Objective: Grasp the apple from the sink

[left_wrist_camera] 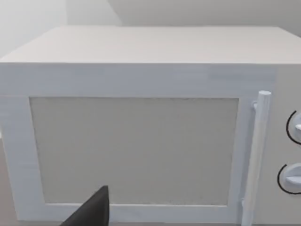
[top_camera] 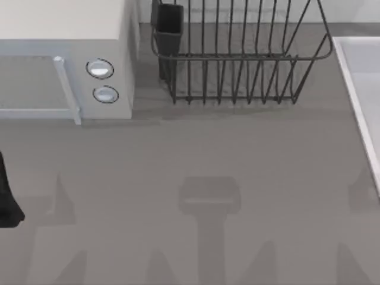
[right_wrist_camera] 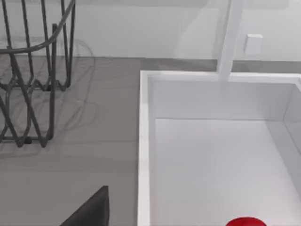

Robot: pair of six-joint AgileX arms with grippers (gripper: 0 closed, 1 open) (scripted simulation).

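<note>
The left arm (top_camera: 8,199) sits at the table's left edge; its grip I cannot tell. The apple (right_wrist_camera: 245,221) lies in the sink (right_wrist_camera: 143,141) on the grey counter (top_camera: 196,160).

Rendered kitchen setting. Grey countertop (top_camera: 196,160) runs across whole top view. White microwave (top_camera: 65,59) at top view's left: windowed door, vertical bar handle (top_camera: 66,89), two round dials (top_camera: 100,69). Dark wire dish rack (top_camera: 237,53) behind centre, with dark cup-like holder (top_camera: 169,27) at its left end, probably for cutlery. Pale raised-rim sink (top_camera: 359,101) at right edge; right wrist view shows its white basin (right_wrist_camera: 216,160), white faucet stem (right_wrist_camera: 230,42) rising behind rim, plain pale wall (right_wrist_camera: 155,28) beyond.
</note>
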